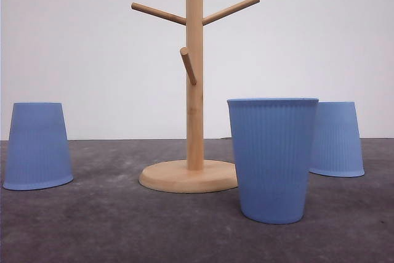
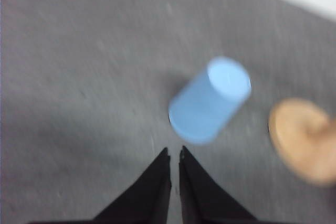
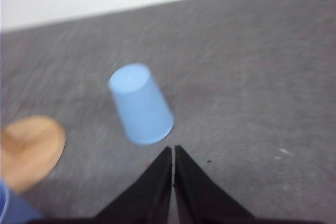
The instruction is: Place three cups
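So three cups on the grey table (image 1: 111, 226): one upside down near the left edge (image 1: 37, 146), one upright toward the front (image 1: 273, 158), one upside down behind it toward the right (image 1: 338, 140). The wooden mug tree (image 1: 194, 90) stands in the middle with bare pegs. Left gripper (image 2: 175, 153) and right gripper (image 3: 172, 149) are both pinched closed on nothing, each held up short of an inverted cup.

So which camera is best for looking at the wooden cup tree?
The front view: the wooden cup tree stands upright there, with its pole, three pegs and round base sharp. The left wrist view catches a blurry piece of its base, and the right wrist view a blurry piece of the base too.
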Robot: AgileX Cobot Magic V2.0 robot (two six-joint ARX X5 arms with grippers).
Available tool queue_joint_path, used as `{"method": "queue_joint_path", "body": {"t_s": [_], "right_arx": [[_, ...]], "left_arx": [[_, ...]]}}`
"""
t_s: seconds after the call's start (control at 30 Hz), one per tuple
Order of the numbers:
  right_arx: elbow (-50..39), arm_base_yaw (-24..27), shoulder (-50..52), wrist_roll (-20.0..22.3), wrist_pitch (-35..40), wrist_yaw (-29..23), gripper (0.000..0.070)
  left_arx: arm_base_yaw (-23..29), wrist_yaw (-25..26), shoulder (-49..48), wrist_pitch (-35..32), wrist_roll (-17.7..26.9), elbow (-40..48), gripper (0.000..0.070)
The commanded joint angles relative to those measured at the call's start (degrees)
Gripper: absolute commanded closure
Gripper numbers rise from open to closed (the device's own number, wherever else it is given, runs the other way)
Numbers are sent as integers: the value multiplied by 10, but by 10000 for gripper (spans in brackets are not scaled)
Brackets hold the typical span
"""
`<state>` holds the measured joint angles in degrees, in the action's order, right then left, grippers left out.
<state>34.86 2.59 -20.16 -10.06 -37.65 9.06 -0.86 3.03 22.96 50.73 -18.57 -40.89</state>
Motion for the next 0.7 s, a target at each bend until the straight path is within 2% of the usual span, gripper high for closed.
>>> {"method": "queue_joint_path", "body": {"t_s": [0.0,0.1,0.2,0.3,0.4,0.53,0.57,0.6,0.67], "right_arx": [[9,0,-22,61,0,22,696],[9,-2,-55,99,0,52,696],[9,-26,-72,119,3,47,696],[9,-63,-74,142,4,24,696],[9,-108,-75,159,3,1,696],[9,-141,-75,170,3,-5,681],[9,-144,-75,171,4,-5,641],[9,-146,-75,173,4,-5,572],[9,-146,-75,177,8,-5,349]], "left_arx": [[0,31,28,10,52,-12,689],[0,95,76,18,90,-17,688],[-11,136,115,14,109,-17,688],[-46,135,130,-1,123,-17,688],[-90,132,140,-13,163,-18,687],[-125,91,148,-19,207,-18,656],[-129,82,148,-21,212,-18,610],[-131,79,149,-24,213,-18,528],[-131,79,149,-28,206,-19,242]]}}
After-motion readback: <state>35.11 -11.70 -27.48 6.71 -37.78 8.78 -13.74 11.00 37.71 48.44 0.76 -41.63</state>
